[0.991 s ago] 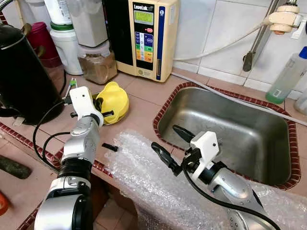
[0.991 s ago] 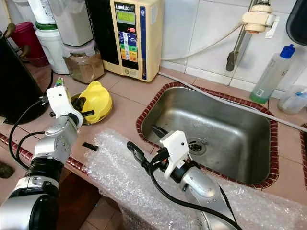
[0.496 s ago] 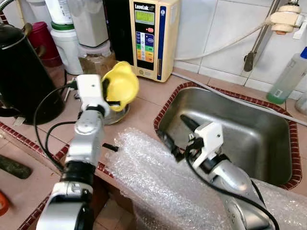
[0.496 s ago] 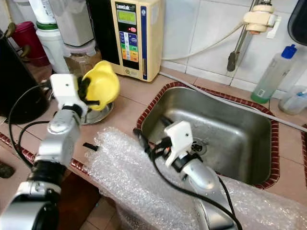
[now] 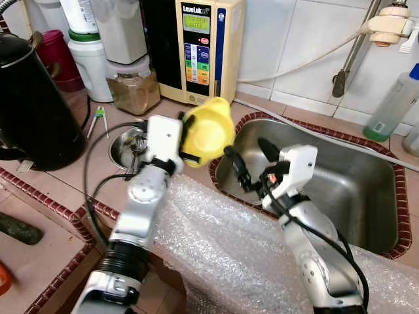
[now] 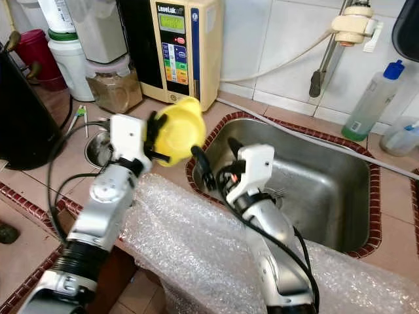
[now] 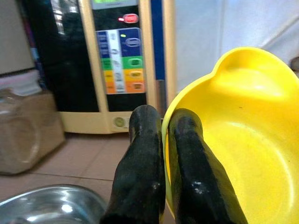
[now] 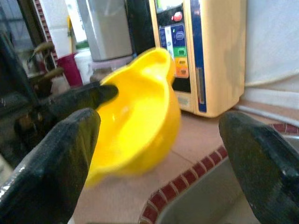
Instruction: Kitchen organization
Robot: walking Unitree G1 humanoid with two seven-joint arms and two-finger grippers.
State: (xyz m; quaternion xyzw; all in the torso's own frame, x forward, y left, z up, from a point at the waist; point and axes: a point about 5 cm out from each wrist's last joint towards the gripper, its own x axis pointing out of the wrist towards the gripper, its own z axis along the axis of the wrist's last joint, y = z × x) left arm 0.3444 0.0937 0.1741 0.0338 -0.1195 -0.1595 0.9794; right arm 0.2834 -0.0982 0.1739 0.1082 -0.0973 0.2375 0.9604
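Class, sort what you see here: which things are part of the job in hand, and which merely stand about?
In the job: yellow bowl, left gripper pinching its rim, open right gripper, sink.

Standing about: black kettle, water ioniser, bubble wrap, metal dish.

Left pincer (image 7: 161,140) clamped, raised; right pincer (image 5: 252,160) spread wide.

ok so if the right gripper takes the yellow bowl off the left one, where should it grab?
Probably the free rim of the yellow bowl, opposite where the left gripper pinches the wall. The bowl is tipped on its side above the sink edge; the open right gripper could approach from the sink side.
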